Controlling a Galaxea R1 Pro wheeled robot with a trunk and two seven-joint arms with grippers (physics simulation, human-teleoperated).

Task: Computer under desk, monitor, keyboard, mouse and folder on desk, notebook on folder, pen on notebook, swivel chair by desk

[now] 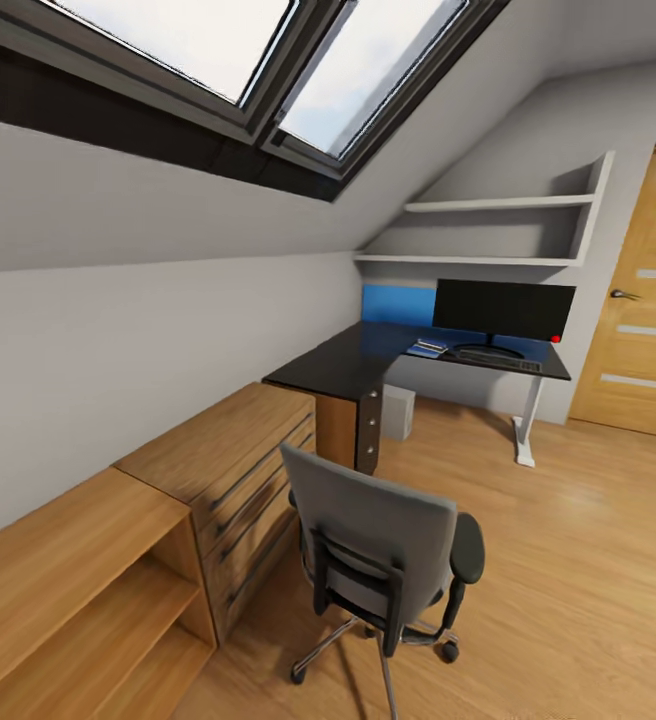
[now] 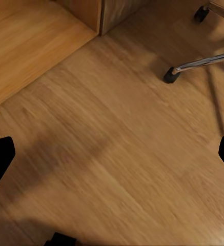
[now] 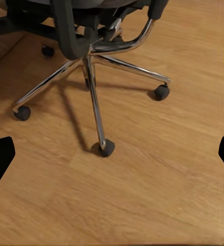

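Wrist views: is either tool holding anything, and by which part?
Nothing is held. The left tool and right tool both stand open over bare wooden floor, near the swivel chair.

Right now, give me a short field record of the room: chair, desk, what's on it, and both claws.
swivel chair: on the floor, back toward camera, apart from the desk
desk: far corner, under the shelves
monitor: upright on desk
keyboard: on desk, before monitor
computer: under desk
left claw: open, above bare floor
right claw: open, facing chair base
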